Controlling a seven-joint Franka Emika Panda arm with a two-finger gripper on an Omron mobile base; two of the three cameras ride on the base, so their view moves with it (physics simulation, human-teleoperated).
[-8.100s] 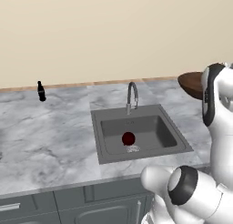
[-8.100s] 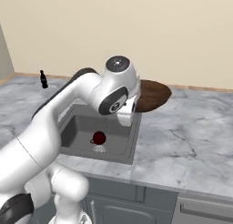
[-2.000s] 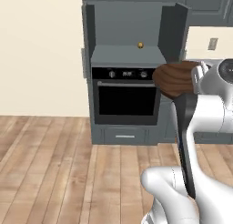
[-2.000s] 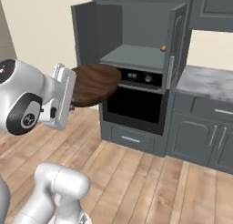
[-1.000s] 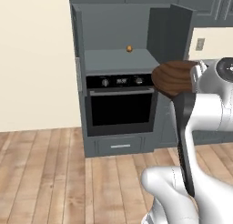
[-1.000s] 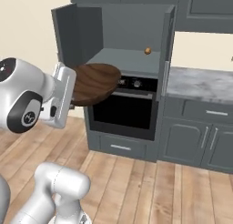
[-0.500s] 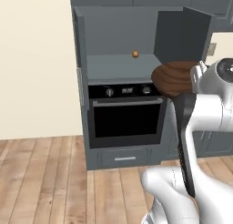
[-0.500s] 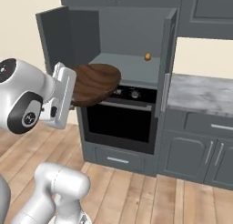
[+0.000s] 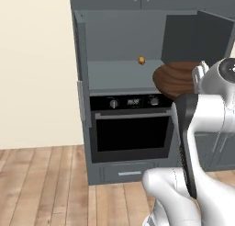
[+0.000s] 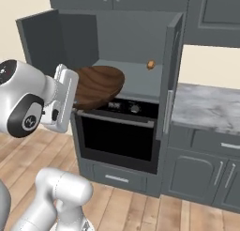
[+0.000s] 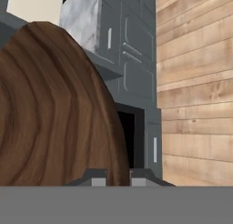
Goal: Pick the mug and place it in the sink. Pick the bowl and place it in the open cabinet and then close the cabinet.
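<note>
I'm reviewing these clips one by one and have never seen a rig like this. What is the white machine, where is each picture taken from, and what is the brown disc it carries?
These are rendered pictures of a simulated kitchen. The white machine is a robot arm on a base that can drive. Two cameras ride on the base, looking forward from behind the arm on its left and right. The third sits on the hand, looking along the gripper.

The brown disc is a wooden bowl, its rim clamped in the gripper. It is held up at the front of the open cabinet, level with its shelf. A small orange-brown object sits on that shelf. Below is a built-in oven; a marble counter shows in the right base view.
</note>
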